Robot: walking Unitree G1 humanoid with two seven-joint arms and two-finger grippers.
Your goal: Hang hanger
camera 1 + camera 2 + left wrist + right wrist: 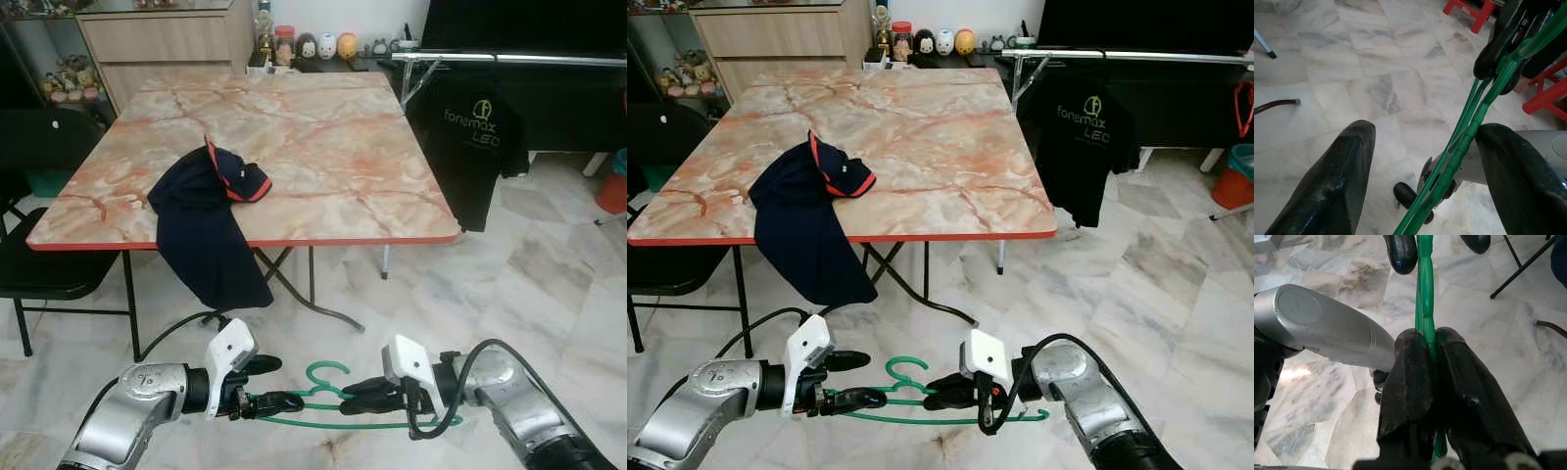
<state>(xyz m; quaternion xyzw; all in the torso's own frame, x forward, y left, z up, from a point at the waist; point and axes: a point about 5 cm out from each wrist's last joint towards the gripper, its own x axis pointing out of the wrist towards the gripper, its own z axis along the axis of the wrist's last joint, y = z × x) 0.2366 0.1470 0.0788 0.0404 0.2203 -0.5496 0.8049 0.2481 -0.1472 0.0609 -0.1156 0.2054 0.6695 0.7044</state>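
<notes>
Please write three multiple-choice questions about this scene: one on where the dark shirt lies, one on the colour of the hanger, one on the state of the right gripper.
1. Where is the navy shirt?
A. on the floor
B. draped over the table edge
C. on the rack

2. What colour is the hanger?
A. green
B. white
C. red

3. The right gripper is:
A. open, empty
B. shut on the hanger
C. holding a shirt

Answers: 1 B, it hangs off the near edge. 2 A, its plastic is green. 3 B, the fingers pinch the green bar.
</notes>
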